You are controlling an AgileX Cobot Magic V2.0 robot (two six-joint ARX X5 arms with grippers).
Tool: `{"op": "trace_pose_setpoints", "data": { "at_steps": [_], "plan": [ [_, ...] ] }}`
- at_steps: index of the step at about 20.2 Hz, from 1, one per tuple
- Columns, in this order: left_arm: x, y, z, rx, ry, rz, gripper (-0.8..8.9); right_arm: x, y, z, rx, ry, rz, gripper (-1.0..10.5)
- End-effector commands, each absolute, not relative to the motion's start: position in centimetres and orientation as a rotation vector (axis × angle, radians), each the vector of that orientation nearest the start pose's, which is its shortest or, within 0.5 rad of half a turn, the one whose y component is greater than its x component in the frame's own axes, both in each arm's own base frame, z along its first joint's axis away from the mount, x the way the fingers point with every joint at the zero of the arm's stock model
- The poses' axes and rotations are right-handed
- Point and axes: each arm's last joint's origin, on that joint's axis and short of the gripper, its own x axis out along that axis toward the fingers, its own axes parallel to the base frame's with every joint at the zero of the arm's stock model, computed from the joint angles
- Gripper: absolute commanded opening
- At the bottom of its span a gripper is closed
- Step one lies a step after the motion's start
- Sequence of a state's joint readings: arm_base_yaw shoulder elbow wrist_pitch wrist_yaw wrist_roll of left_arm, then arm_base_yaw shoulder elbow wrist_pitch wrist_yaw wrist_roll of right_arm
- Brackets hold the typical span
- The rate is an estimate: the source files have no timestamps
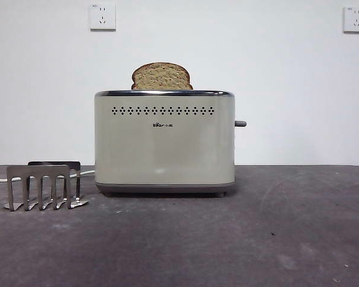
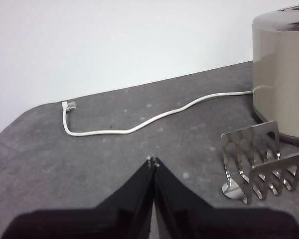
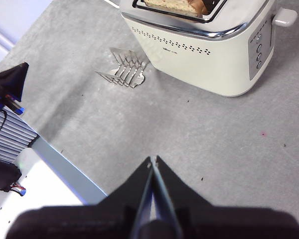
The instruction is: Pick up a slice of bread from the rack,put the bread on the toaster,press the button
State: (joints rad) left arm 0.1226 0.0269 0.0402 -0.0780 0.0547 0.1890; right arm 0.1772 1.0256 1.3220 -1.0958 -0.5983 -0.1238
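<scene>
The brown wholegrain slice of bread (image 1: 161, 76) stood upright in the slot of the boxy cream-beige toaster (image 1: 164, 149), at centre of the front view. Only its rounded top showed above the chrome rim, broad face toward the camera, long axis running along the toaster's length. In the right wrist view the slice (image 3: 175, 4) showed in the slot at the top edge of frame, well apart from the right gripper (image 3: 152, 160), whose black jaws were pressed together and held nothing.

The small dark grey button (image 1: 240, 124) stuck out sideways from the toaster's end wall, right of centre in the front view, in the upper part of that wall. In the right wrist view it read as pale (image 3: 284, 17).

The dull grey metal rack (image 1: 43, 186) with comb-like prongs stood at lower left of the front view, just beside the toaster, holding no bread. The left gripper (image 2: 152, 160) hovered near the rack (image 2: 261, 162), jaws pressed together, gripping nothing. A white power cord (image 2: 139, 124) lay across the dark grey table (image 1: 239, 239).
</scene>
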Motion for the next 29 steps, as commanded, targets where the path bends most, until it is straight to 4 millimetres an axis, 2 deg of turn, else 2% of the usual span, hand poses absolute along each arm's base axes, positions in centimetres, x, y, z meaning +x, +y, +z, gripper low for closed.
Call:
{"op": "trace_pose_setpoints", "data": {
  "at_steps": [1, 5, 22, 24, 26, 28, 29],
  "plan": [
    [9.5, 1.0, 15.9, 0.15, 0.109, 0.062, -0.03, 15.9, 4.5, 39.1, 0.054, 0.754, 0.78, 0.0],
    [9.4, 1.0, 15.0, 0.056, 0.189, 0.059, -0.03, 15.9, 4.5, 39.1, 0.054, 0.754, 0.78, 0.0],
    [9.4, 1.0, 14.8, 0.054, 0.212, 0.064, -0.03, 16.0, 4.4, 39.1, 0.023, 0.736, 0.768, 0.0],
    [9.4, 1.0, 14.8, 0.054, 0.212, 0.064, -0.03, 15.2, 3.5, 39.7, -0.017, 0.657, 0.669, 0.0],
    [9.4, 1.0, 14.8, 0.054, 0.212, 0.065, -0.03, 13.6, 3.1, 40.1, -0.031, 0.481, 0.64, 0.0],
    [9.4, 1.0, 14.8, 0.054, 0.211, 0.064, -0.03, 11.7, 2.7, 39.1, -0.023, 0.345, 0.609, 0.0],
    [9.4, 1.0, 14.8, 0.054, 0.212, 0.064, -0.03, 11.0, 2.4, 37.9, -0.033, 0.297, 0.575, 0.0]
  ]
}}
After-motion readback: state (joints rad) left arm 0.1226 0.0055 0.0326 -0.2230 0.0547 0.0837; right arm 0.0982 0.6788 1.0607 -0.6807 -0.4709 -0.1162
